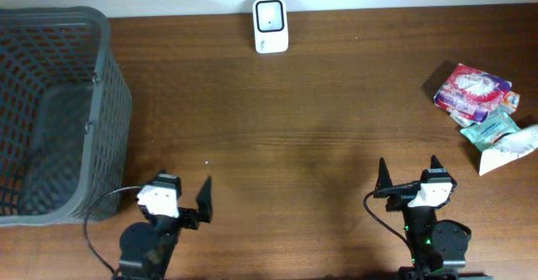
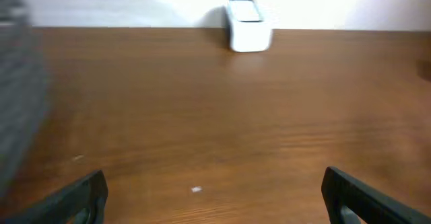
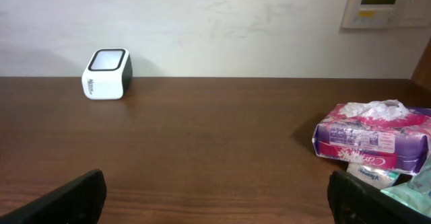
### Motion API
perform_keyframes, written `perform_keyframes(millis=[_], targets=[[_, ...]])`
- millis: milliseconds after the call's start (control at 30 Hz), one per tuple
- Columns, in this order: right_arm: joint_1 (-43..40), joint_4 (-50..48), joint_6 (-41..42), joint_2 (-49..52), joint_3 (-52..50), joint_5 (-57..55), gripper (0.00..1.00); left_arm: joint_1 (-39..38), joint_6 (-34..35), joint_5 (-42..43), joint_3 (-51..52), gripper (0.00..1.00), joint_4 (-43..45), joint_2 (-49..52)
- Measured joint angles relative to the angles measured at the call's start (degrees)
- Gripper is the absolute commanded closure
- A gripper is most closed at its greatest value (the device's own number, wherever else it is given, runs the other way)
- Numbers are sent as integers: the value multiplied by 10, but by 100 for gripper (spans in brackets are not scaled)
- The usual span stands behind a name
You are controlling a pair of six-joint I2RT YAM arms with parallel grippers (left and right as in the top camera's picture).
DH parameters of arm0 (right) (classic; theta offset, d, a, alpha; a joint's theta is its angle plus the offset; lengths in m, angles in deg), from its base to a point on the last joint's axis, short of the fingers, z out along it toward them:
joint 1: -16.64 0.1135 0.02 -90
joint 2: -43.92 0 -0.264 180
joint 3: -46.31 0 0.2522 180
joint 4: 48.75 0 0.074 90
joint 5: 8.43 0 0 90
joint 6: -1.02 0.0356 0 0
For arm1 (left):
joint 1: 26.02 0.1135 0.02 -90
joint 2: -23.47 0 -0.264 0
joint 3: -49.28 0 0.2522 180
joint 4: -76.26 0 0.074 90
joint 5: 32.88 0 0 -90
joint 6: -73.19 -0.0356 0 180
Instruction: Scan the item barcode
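The white barcode scanner (image 1: 271,25) stands at the far edge of the table, its dark window facing up. It also shows in the left wrist view (image 2: 248,25) and in the right wrist view (image 3: 106,65). A pink and purple pack (image 1: 472,91) lies at the right with a teal pack (image 1: 490,129) and a white packet (image 1: 508,150) beside it. The pink pack (image 3: 374,138) sits ahead and to the right of my right gripper (image 3: 215,190). Both grippers rest near the front edge, the left gripper (image 1: 181,189) and the right gripper (image 1: 408,172) open and holding nothing.
A large grey mesh basket (image 1: 113,103) fills the left end of the wooden table (image 1: 294,137); its blurred wall (image 2: 17,96) edges the left wrist view. A small white speck (image 2: 195,189) lies on the wood between the left fingers.
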Motion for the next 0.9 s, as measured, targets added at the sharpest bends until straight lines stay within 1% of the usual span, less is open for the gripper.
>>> perform_keyframes(millis=[167,267,300,433,533,667,900], targets=[[0,0,0,0,0,0,1,89,0,-10,41,1,4,-53],[0,0,0,0,0,0,1,122,0,-10,48,1,52,-82],[0,0,0,0,0,0,2,126,0,-10,59,1,85,-89],[0,0,0,0,0,0,1,129,0,-13,78,1,106,-93],[0,0,0,0,0,0,2,132,-3,-26,80,1,147,-93],[0,0,0,0,0,0,2,136,-7,-32,80,1,96,-94],[0,0,0,0,0,0,1,136,-7,-32,80,1,96,-94]])
